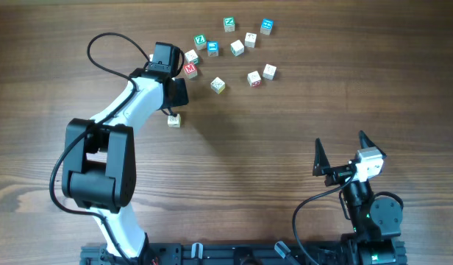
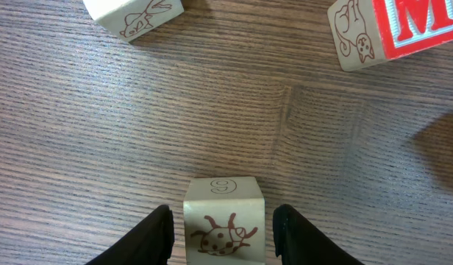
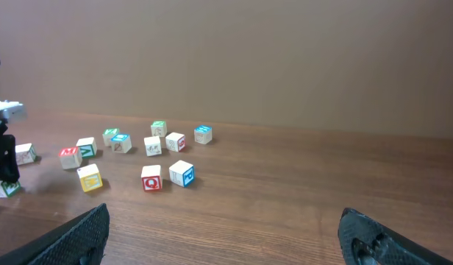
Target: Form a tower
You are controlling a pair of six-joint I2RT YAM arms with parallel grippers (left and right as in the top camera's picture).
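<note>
Tower blocks [image 1: 218, 85] are seen lying singly on the table [image 1: 300, 110], each resting on the wood. One pale block, the ladybird cube [image 2: 223, 217], is set apart from the rest, at about 9 o'clock from the table's middle in the overhead view. It is straddled by the left claw [image 2: 223, 232], whose fingers [image 2: 157, 235] are held open. A thin strip of wood is visible between each finger and the cube's sides. A ladybird is printed on the cube's top face.

In the left wrist view a red M cube [image 2: 414, 26] is found at 1 o'clock and a line-drawing cube [image 2: 134, 13] at 11 o'clock, both well apart from the fingers. The main scatter [image 1: 237, 48], with green, blue, red and yellow faces, is spread at 12 o'clock on the table. The right claw [image 1: 340, 138] is seen at 3 o'clock, its jaws spread wide.
</note>
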